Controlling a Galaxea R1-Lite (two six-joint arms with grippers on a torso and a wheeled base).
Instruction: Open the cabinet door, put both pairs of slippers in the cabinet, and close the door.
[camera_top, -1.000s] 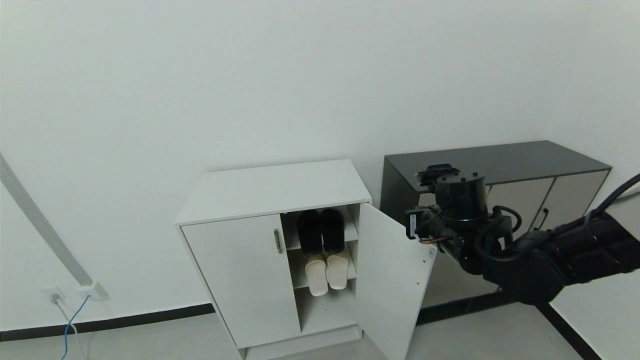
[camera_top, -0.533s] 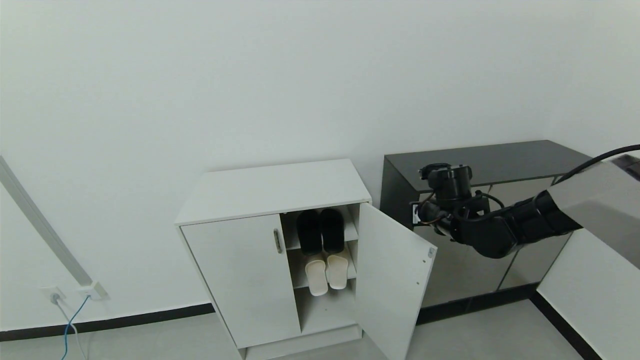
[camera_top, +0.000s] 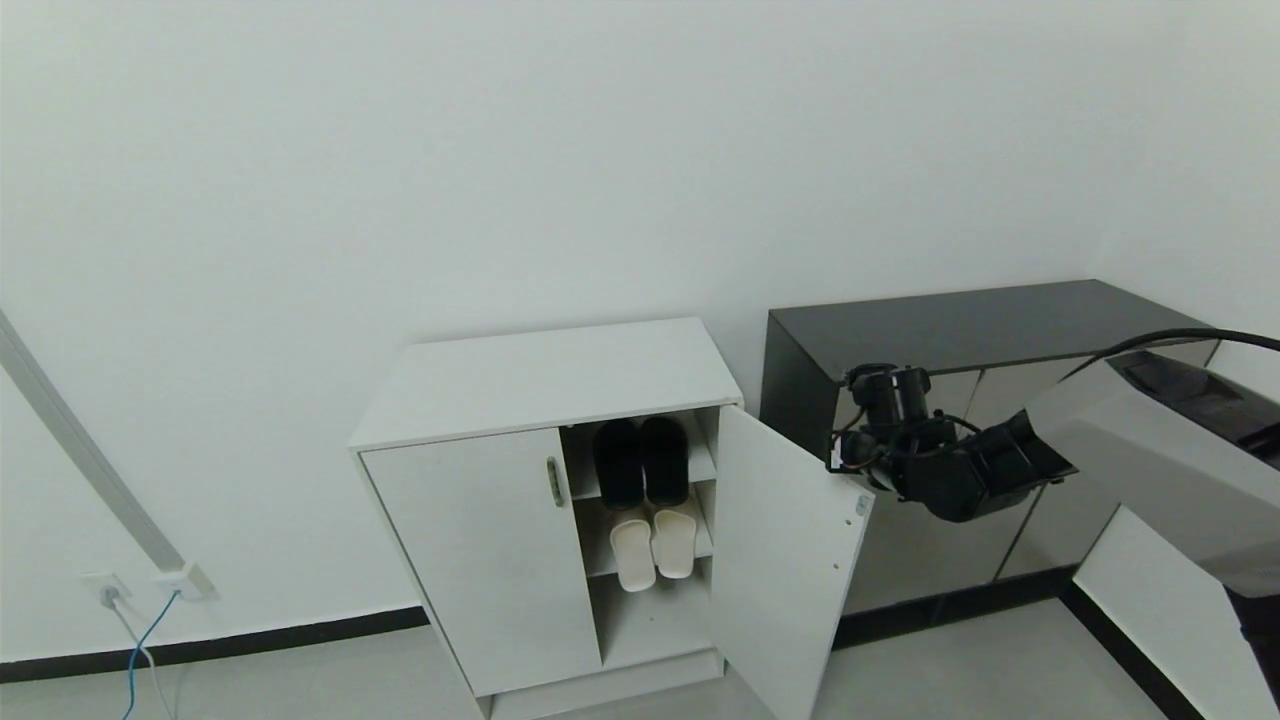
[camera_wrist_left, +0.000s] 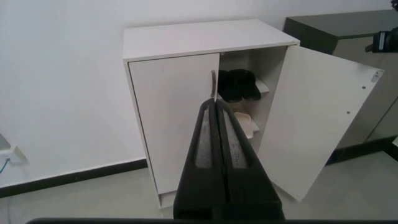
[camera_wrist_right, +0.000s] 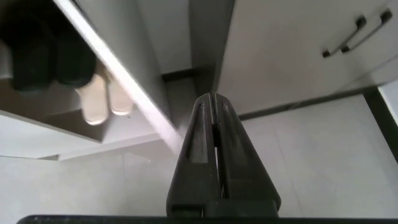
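1. Head view. The white cabinet (camera_top: 545, 380) stands on the floor against the wall. Its left door (camera_top: 490, 560) is shut and its right door (camera_top: 785, 560) is swung wide open.
   - The black slippers (camera_top: 642, 462) lie side by side on the upper shelf.
   - The white slippers (camera_top: 653, 545) are on the shelf below, their ends hanging over its front edge.
   - The right hand (camera_top: 845, 455) hangs just beside the open door's top outer corner, in front of the dark cabinet (camera_top: 960, 325). We cannot tell contact, or the finger state, from here.
   - A blue cable (camera_top: 140, 640) runs down from a wall socket near the floor's left edge.

2. Left wrist view. The left hand (camera_wrist_left: 213, 102) has its fingers pressed together and holds nothing. It is well back from the cabinet and lined up with the handle on the shut door. Both pairs show on their shelves past the open door.

3. Right wrist view. The right hand has its fingers closed flat against each other and is empty. It points down at the floor by the open door's edge. We see both pairs on their shelves to one side and the dark cabinet's doors to the other.
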